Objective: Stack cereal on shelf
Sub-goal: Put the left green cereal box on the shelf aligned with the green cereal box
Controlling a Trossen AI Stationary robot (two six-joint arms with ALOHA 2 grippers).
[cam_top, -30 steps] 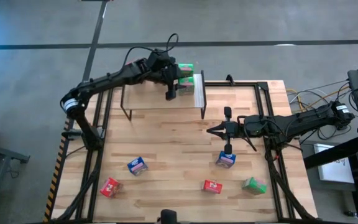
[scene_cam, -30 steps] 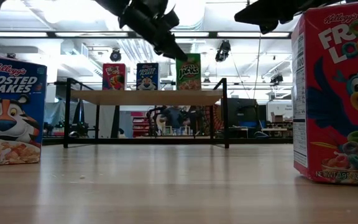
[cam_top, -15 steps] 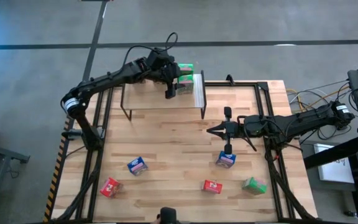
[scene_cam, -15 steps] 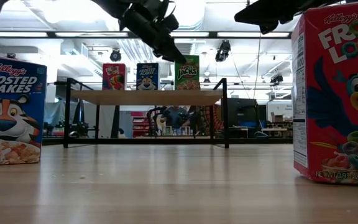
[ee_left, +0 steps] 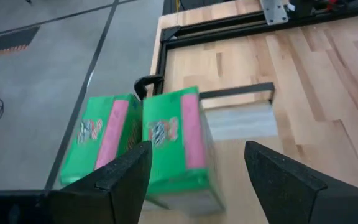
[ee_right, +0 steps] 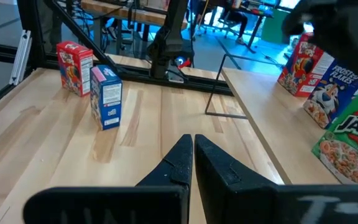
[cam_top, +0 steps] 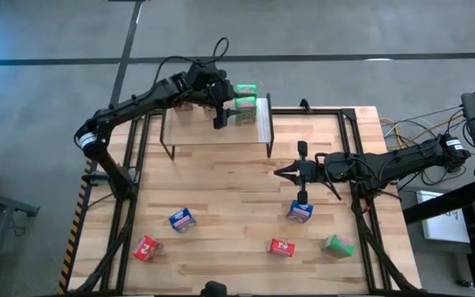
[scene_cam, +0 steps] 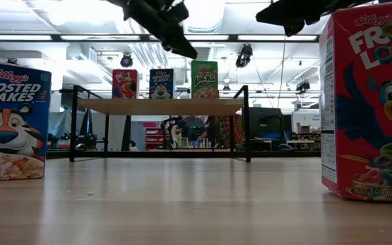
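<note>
High view: the left gripper hangs over the shelf near its far right end, just beside two green boxes that sit by the white end strip; its fingers look spread, with nothing between them; the right gripper rests over mid-table, fingers together and empty; on the table lie a blue box just below the right gripper, a second blue box, a red box at the near left, another red box, and a green box at the near right.

Low view: three boxes stand upright in a row on the shelf top; red, blue, green; the left gripper hovers above and apart from them; a large Frosted Flakes box fills the left edge and a Froot Loops box the right.

Left wrist view: the two dark fingers stand wide apart, holding nothing; two green boxes sit side by side, touching, on the shelf beyond them.

Right wrist view: the fingers are closed against each other, empty; a red box and a blue box stand upright on the table, near one another.
</note>
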